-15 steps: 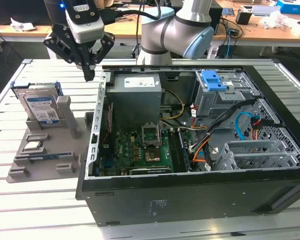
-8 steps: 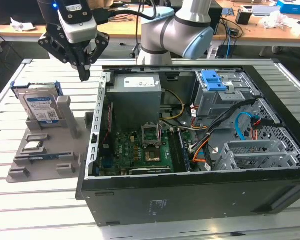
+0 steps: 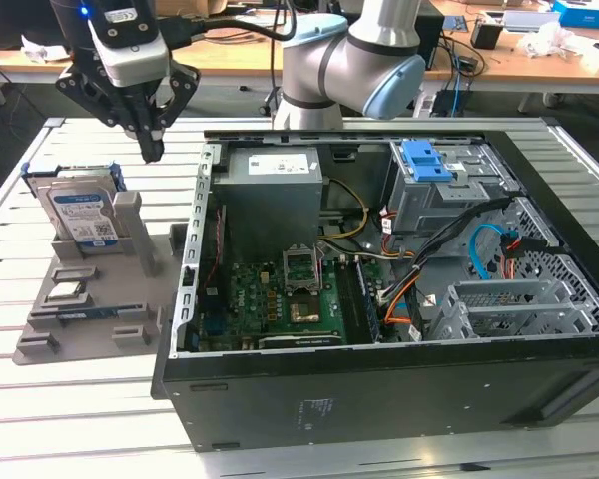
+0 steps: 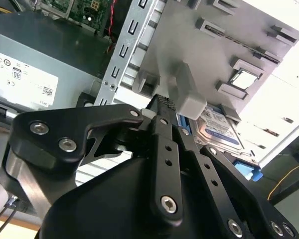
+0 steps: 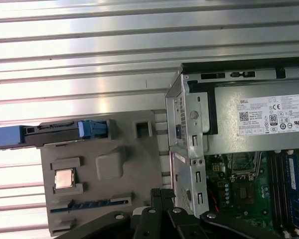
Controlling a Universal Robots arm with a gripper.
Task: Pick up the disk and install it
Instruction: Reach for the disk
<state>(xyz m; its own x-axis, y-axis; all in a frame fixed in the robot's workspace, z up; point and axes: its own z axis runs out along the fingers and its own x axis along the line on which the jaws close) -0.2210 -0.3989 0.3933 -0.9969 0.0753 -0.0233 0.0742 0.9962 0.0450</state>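
Upper left of the exterior view: black gripper [image 3: 152, 152], closed and empty, hangs above-right of upright silver blue-framed disk [image 3: 80, 212]. Grasp wants centring over its top edge.

You get these counts in exterior view:
- disk [image 3: 81, 212]: 1
- grey fixture tray [image 3: 130, 289]: 1
- upright post [image 3: 130, 218] on that tray: 1
- open computer case [image 3: 379, 399]: 1
- power-supply box [image 3: 275, 190]: 1
- motherboard [image 3: 280, 304]: 1
- blue latch piece [image 3: 426, 160]: 1
- light-blue cable [image 3: 484, 247]: 1
- robot arm [image 3: 354, 60]: 1
- gripper [image 3: 152, 150]: 1

In first wrist view you count on tray:
- processor chip [image 5: 65, 178]: 1
- memory stick [image 5: 89, 203]: 1

Wire bundle inside case too tangled for you to count.
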